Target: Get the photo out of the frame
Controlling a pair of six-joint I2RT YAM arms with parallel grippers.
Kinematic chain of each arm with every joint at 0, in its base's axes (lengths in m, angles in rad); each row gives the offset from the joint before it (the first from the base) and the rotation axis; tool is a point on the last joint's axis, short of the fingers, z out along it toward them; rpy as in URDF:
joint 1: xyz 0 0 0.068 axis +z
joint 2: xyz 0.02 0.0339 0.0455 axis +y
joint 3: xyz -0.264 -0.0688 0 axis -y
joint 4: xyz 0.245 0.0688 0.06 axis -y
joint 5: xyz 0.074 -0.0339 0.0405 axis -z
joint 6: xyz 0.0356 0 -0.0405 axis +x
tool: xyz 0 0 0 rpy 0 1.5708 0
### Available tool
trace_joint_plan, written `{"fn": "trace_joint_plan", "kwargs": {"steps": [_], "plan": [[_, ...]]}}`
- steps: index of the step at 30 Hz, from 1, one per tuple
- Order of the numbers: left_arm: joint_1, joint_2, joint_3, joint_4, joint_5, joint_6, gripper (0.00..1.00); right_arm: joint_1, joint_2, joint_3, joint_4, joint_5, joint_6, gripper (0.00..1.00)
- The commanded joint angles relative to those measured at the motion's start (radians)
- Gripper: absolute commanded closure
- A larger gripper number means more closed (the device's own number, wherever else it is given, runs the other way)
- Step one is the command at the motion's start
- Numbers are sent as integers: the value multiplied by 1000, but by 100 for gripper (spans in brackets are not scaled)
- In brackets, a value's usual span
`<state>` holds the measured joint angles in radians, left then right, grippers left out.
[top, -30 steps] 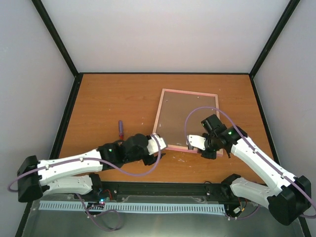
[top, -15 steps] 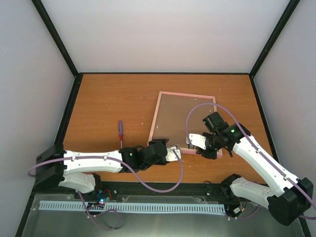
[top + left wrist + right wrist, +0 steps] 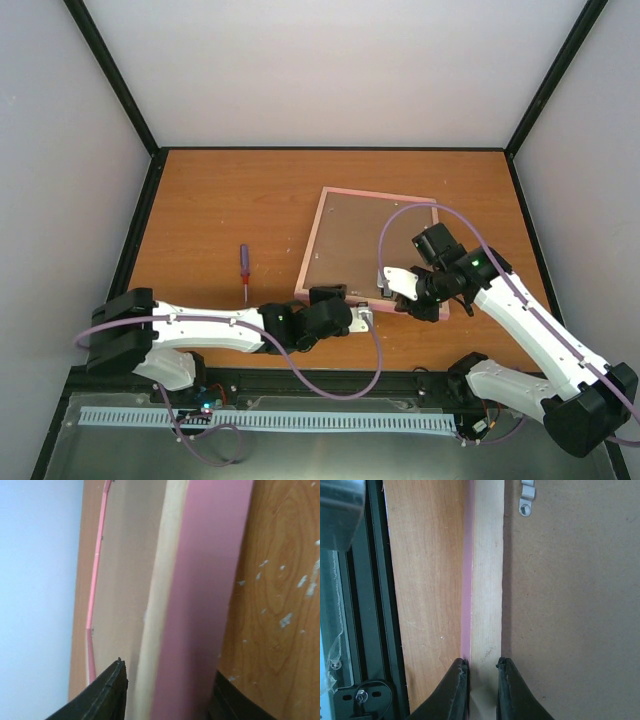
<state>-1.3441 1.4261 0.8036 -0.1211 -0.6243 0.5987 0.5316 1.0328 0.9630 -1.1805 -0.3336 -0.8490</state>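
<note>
The frame [image 3: 365, 235] is back-up, its near edge held up off the table, its brown hardboard panel showing inside pink rails. The photo is hidden. My right gripper [image 3: 385, 293] is shut on the frame's near rail; in the right wrist view its fingers [image 3: 481, 662] pinch the pale wood edging [image 3: 487, 580]. My left gripper [image 3: 366, 318] reaches in from the left at the same near rail. In the left wrist view its jaws [image 3: 169, 670] straddle the pink rail [image 3: 200, 605], one finger against the pink side, the other a narrow gap off the wood edge.
A purple-handled screwdriver [image 3: 243, 262] lies on the table left of the frame. Black posts and pale walls bound the table's left, right and far sides. The black base rail [image 3: 370, 605] runs along the table's near edge.
The left arm has stretched right along the near edge until its jaws came around the frame's rail, and they have narrowed. The frame has swung a little to the left. The right grip is unchanged.
</note>
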Motion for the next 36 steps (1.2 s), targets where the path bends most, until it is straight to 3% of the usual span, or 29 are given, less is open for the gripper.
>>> {"fn": "trace_joint_plan", "kwargs": {"steps": [1, 7, 10, 14, 21, 29, 36], "plan": [[-15, -20, 34, 74, -99, 72, 68, -2, -24, 60, 23, -53, -1, 97], [-15, -83, 40, 81, -98, 86, 89, -1, -38, 89, 2, -80, 27, 96], [-15, -102, 73, 30, -77, 62, 94, -1, -54, 137, -21, -82, 39, 64], [-8, -103, 162, -99, -46, -2, 96, -1, -96, 215, -42, -58, 16, 41], [26, -25, 354, -275, 11, -143, 97, -1, -118, 251, -65, 100, -115, 35], [42, -14, 408, -241, 93, -164, 97, 1, -183, 165, -17, 282, -244, 34], [42, -23, 439, -231, 139, -136, 95, 1, -198, 150, 35, 335, -296, 35]]}}
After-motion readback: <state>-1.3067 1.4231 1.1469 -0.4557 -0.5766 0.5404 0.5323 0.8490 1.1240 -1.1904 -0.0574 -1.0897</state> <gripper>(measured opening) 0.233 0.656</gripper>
